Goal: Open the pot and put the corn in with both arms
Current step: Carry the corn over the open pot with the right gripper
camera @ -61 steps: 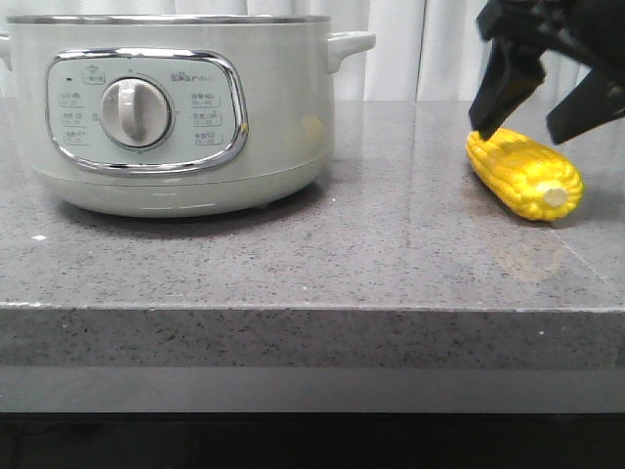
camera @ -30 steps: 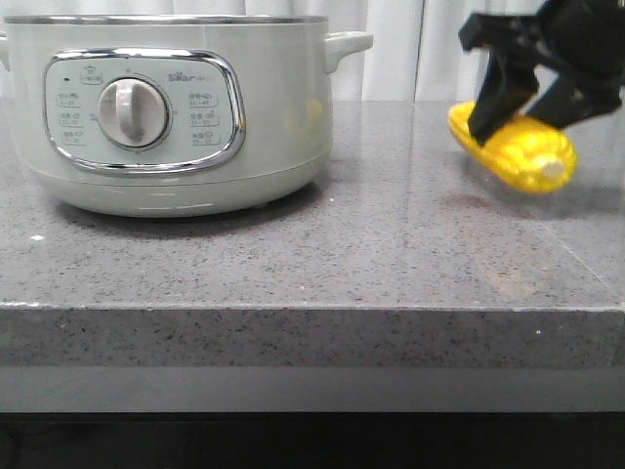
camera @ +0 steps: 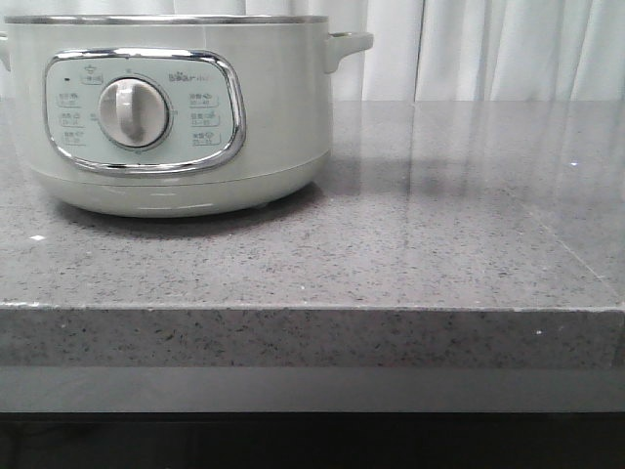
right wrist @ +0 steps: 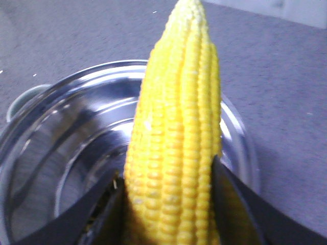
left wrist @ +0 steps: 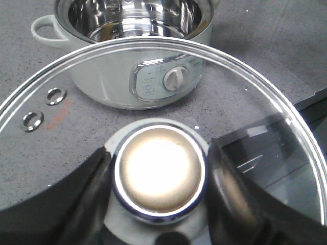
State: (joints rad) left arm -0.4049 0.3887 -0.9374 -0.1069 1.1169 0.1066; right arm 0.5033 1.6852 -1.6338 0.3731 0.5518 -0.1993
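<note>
The pale grey-green pot [camera: 176, 107] stands at the left of the counter, with its white dial [camera: 132, 112] facing me. It also shows in the left wrist view [left wrist: 138, 51], open, with a bare steel inside. My left gripper [left wrist: 159, 176] is shut on the round knob [left wrist: 159, 173] of the glass lid [left wrist: 245, 87] and holds it in the air, off to the pot's side. My right gripper [right wrist: 168, 204] is shut on the yellow corn [right wrist: 176, 132] and holds it above the open pot [right wrist: 66, 153]. Neither gripper shows in the front view.
The grey speckled counter [camera: 439, 215] runs right of the pot to a front edge [camera: 312, 308]. White curtains [camera: 488, 49] hang behind. In the left wrist view the counter ends at a dark drop [left wrist: 311, 97] near the pot's front.
My right gripper closed on the corn at the right of the counter, lifted it and carried it up out of the front view. The pot has not moved.
</note>
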